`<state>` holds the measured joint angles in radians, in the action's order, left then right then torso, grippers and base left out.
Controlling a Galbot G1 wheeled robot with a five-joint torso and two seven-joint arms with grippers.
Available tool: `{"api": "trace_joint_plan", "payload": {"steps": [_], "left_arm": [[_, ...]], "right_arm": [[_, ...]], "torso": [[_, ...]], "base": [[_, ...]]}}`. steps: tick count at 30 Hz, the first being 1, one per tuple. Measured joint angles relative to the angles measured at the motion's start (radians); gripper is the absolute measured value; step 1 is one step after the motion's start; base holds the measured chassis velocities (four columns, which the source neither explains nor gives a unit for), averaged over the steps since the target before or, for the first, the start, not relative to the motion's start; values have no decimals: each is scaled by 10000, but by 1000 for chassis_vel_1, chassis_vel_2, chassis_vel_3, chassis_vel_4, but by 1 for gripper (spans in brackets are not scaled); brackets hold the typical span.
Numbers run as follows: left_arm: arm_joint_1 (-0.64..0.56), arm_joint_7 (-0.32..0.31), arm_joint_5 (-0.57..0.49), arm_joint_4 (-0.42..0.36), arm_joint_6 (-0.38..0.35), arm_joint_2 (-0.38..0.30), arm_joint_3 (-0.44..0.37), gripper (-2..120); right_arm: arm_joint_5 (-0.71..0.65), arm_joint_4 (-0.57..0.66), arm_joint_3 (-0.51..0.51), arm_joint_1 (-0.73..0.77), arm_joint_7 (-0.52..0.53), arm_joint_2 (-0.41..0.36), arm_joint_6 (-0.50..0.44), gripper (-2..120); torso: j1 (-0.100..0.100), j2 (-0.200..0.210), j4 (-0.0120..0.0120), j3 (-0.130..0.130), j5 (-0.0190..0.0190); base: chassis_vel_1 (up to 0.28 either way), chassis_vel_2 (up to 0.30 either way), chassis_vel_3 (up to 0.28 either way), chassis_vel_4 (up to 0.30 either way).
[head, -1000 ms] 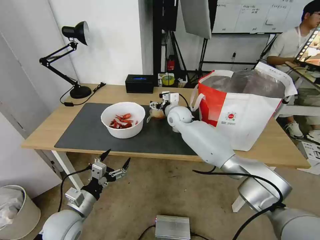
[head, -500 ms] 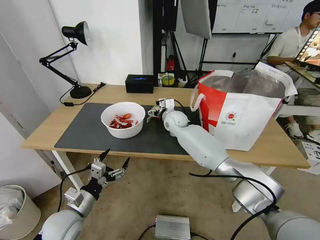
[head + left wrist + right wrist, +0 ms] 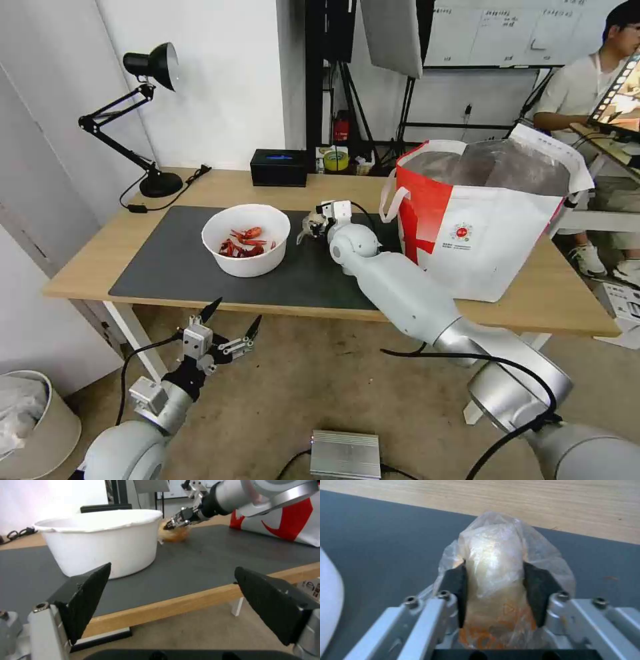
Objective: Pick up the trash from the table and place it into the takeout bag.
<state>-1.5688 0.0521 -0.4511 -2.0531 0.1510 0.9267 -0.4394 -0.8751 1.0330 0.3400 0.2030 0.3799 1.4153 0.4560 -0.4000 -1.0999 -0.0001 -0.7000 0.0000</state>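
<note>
right now your right gripper [image 3: 495, 590] is closing its two dark fingers [image 3: 456, 585] on either side of the tan ball in clear wrap [image 3: 493, 580], pinching it across the middle so the loose film is bunching out past the tips. the ball is sitting low on the dark grey mat [image 3: 167, 260] of the counter [image 3: 220, 183], just beside the white round bowl [image 3: 247, 239] and near the takeout bag [image 3: 487, 220]; whether it is lifted off the mat you cannot tell. the wrap is looking thin, crinkly and glossy, the ball soft and rounded, so it is likely yielding under the pinch, and a grip on the body rather than the film seems the safer hold. the bowl is smooth, thick-walled plastic with red shells inside. the bag is standing open with a stiff boxy shape and foil lining, which is leaving a wide mouth for dropping things in. your left gripper [image 3: 230, 328] is hanging in front of the counter edge, spread wide and holding nothing.
</note>
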Motion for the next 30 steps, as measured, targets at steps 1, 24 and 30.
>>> {"api": "trace_joint_plan", "payload": {"steps": [1, 24, 30], "left_arm": [[-15, 0, -18, -4, 1, 1, -13, 100], [-469, -63, -23, -627, -46, 197, -316, 100], [-504, -65, 46, -695, -49, 274, -280, 100]], "right_arm": [[-113, 137, 30, 17, 64, -49, 7, 30], [-1718, 8067, -942, 2085, 1578, -4063, 582, 0], [-1973, 10138, -2244, 2606, 1665, -5646, 741, 0]], "torso": [[0, 0, 0, 0, 0], [1, -2, 0, 1, 4], [1, -2, -2, 1, 3]], "base": [[0, 0, 0, 0], [0, 0, 0, 0], [0, 0, 0, 0]]}}
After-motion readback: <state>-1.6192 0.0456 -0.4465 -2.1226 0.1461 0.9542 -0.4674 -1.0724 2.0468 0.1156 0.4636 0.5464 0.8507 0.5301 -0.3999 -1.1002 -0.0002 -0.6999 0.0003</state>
